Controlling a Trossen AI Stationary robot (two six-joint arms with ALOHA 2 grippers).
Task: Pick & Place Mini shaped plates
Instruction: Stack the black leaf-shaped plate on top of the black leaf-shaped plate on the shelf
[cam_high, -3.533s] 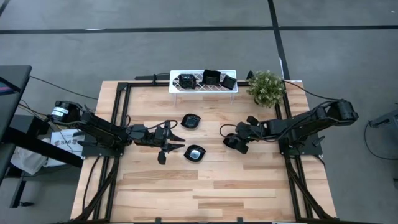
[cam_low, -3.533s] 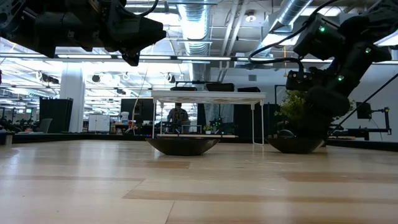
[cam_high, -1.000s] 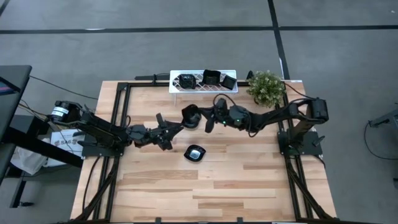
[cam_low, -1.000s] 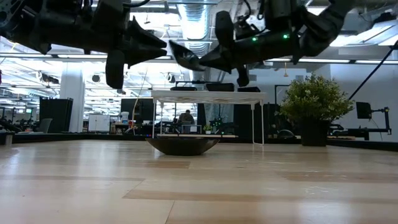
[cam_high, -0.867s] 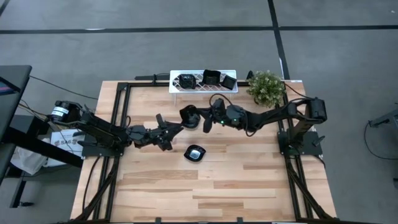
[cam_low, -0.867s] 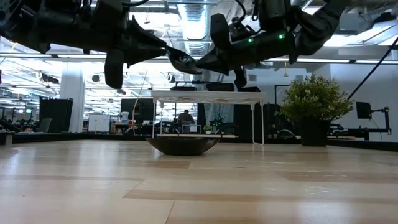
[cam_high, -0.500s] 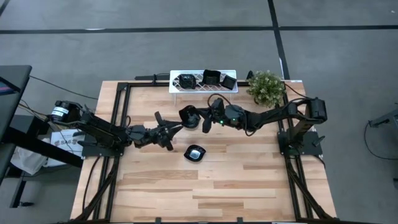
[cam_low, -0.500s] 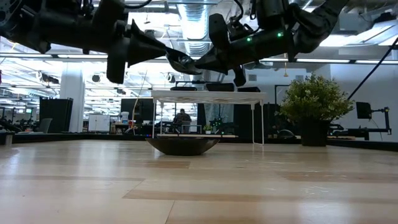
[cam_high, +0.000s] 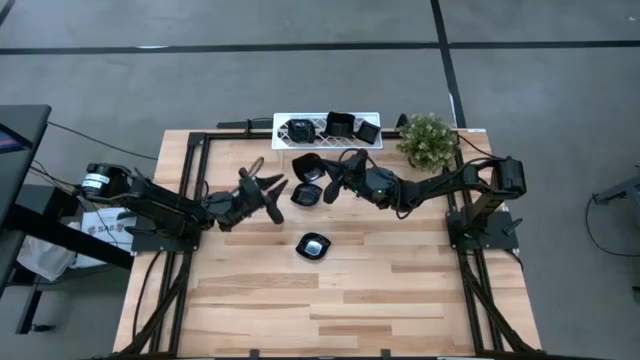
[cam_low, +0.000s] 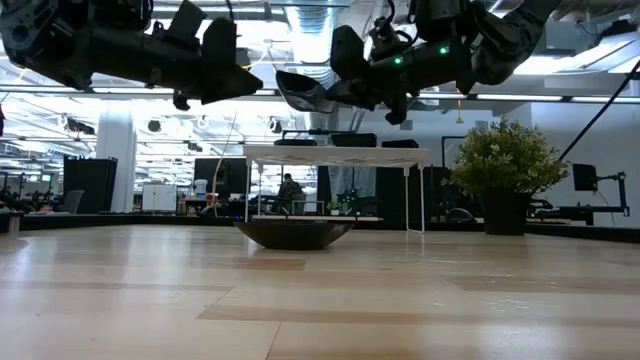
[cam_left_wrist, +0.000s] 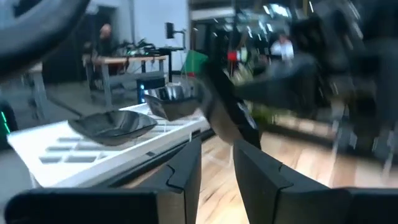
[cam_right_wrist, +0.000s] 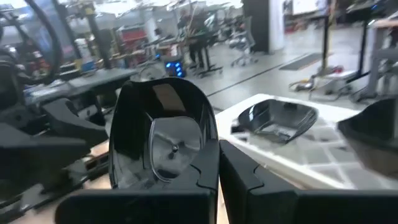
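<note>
- Since half a second ago: left gripper (cam_high: 268, 190) swung toward the upper part of the high view, fingers now spread and pointing at the raised plate (cam_high: 307, 170); plate itself shifted slightly up-frame, toward the rack (cam_high: 282, 133).
- Right gripper (cam_high: 322, 186) reaching in from the right of the high view to centre frame, clamped on the rim of that glossy black plate, held in the air just below the rack.
- In the right wrist view, same plate (cam_right_wrist: 163, 138) standing nearly upright, pinched between the two dark fingers (cam_right_wrist: 199, 180) at its edge.
- In the low view, plate (cam_low: 305, 92) high in the upper middle, tilted, well clear of the table (cam_low: 320, 300); right gripper (cam_low: 345, 95) on its right, left gripper (cam_low: 235, 80) just to its left, not touching.
- Left gripper open and empty; in the left wrist view its fingers (cam_left_wrist: 186, 168) stand apart with a gap between.
- Second plate (cam_high: 314, 246) flat on the table, centre of the high view, below both grippers; shows in the low view as a shallow dark bowl (cam_low: 294, 234) mid-frame.
- Three more plates on the white rack at top centre of the high view: one at left (cam_high: 298, 129), one in the middle (cam_high: 340, 124), one at right (cam_high: 368, 131).
- Potted plant (cam_high: 428, 140) just right of the rack.
- Person (cam_low: 288, 192) far back in the room, seen under the rack in the low view.
</note>
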